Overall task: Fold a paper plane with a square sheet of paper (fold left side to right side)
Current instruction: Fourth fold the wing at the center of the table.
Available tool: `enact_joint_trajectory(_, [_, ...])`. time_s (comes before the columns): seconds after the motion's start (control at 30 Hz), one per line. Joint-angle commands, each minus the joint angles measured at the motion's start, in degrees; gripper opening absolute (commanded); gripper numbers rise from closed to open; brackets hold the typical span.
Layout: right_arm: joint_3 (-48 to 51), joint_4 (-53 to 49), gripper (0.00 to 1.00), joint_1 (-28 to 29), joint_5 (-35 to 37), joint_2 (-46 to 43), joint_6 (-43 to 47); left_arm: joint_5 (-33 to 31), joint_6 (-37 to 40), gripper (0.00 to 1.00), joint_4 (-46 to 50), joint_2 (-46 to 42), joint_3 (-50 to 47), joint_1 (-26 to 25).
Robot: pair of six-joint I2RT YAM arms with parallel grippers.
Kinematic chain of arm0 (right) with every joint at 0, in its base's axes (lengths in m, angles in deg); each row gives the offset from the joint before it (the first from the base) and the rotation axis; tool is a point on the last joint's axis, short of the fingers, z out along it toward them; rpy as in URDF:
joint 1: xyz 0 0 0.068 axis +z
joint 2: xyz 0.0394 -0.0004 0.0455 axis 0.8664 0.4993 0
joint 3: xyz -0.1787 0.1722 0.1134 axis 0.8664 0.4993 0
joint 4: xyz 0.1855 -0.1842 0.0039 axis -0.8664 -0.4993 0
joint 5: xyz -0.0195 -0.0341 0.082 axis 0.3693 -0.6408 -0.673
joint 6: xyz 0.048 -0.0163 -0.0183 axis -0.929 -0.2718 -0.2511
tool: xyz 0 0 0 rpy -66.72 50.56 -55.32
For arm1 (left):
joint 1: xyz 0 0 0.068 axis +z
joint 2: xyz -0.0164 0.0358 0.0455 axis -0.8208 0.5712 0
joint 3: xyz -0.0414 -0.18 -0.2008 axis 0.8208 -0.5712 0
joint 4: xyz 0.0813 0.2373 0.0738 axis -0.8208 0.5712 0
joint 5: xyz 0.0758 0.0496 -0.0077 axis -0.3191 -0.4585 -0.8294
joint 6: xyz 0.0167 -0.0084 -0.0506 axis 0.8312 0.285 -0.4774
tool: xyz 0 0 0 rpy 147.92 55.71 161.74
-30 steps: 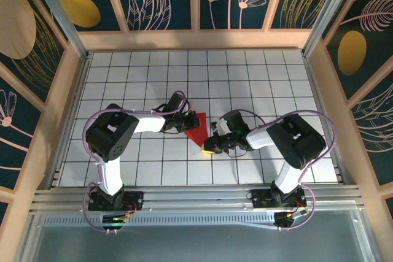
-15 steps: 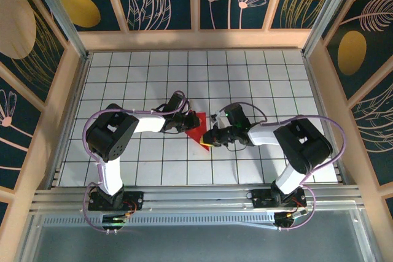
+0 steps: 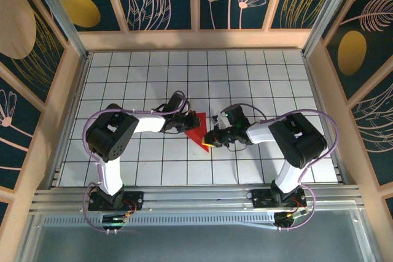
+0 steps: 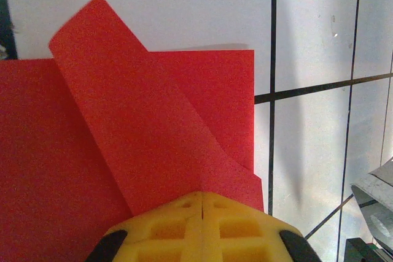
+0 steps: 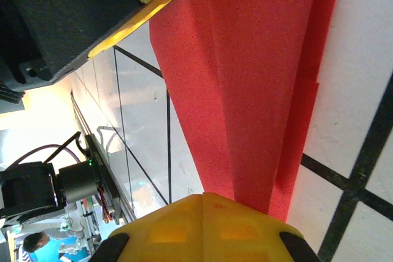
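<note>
Holds the square sheet of paper (image 3: 196, 126) part-folded on the grid table (image 3: 258, 78), directly between the two claws. Curls a flap up and over the flat layer just ahead of the left claw (image 4: 201, 210), closed tight at the tips, with the flap seemingly nipped there. Draws the red paper into a narrow raised ridge running straight out from the right claw (image 5: 202, 204), closed just as tight, apparently on the sheet's corner.

Has carried the right claw away from its own base and nearer the left claw since a second ago. Has kept it almost still over the last half second, shifting only the elbow behind it inward. Has left the left claw where it was, and the red outline much the same.

Probably means a fold gathered across but not yet finished. Shows no sharp crease ahead of the left tips, only a loose, rounded flap. Likely calls for laying that flap flat and pressing it down before anything else.
</note>
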Motion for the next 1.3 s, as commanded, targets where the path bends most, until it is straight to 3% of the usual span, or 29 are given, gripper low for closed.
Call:
enact_joint_trajectory(0.0, [1.0, 1.3, 0.00, 0.8, 0.3, 0.7, 0.5, -2.8, 1.3, 0.02, 6.2, 1.1, -1.5, 0.0])
enact_joint_trajectory(0.83, [4.9, 4.0, 0.00, 2.7, 0.9, -0.4, -2.1, -2.9, 1.1, 0.02, 6.3, 1.1, -1.5, -0.1])
enact_joint_trajectory(1.07, [2.2, 3.0, 0.00, 0.5, -0.1, -4.6, -1.8, -3.0, 1.0, 0.02, 6.0, 0.9, -1.7, -0.1])
enact_joint_trajectory(1.27, [-0.8, -0.2, 0.00, -1.0, 1.4, -2.4, 1.3, -3.0, 1.0, 0.02, 5.9, 1.0, -1.8, -0.1])
